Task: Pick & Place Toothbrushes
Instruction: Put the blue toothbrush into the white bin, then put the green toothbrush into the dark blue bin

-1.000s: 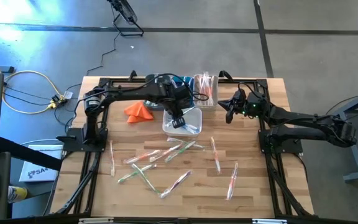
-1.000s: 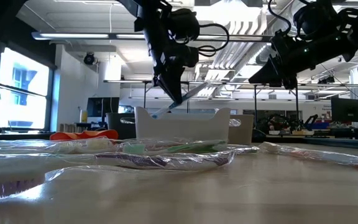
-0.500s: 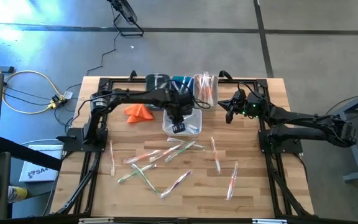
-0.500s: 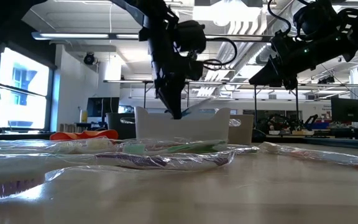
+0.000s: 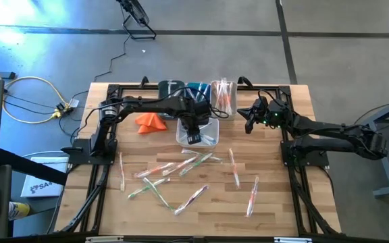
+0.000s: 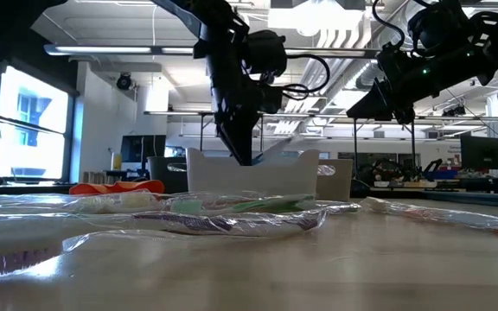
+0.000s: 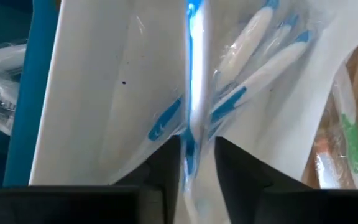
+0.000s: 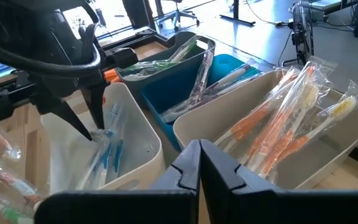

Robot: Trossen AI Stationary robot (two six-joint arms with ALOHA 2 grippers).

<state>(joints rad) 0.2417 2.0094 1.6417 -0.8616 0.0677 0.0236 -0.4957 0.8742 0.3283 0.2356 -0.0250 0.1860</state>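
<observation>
My left gripper reaches down into the white bin, opening around a blue-and-white toothbrush in a clear wrapper. More blue toothbrushes lie on that bin's floor. Several wrapped toothbrushes with green, orange and pink handles lie flat on the wooden table, nearer than the bins. My right gripper hangs shut above the table, to the right of the bins, touching nothing. Its wrist view shows the fingers closed together. My left gripper is letting go of the wrapped blue toothbrush between its two fingers. The fingers come from above, pointing down into the white bin. In the low view the toothbrush slants up from the fingertips over the bin's rim.
Behind the white bin stand a dark bin, a blue bin and a pale bin with orange toothbrushes. An orange folded cloth lies left of the white bin. Black frames run along the table's left and right sides.
My left gripper has moved down into the white bin and slightly toward the near edge, now opening around the blue toothbrush. The toothbrush came down with it, and its free end now shows just above the rim.
</observation>
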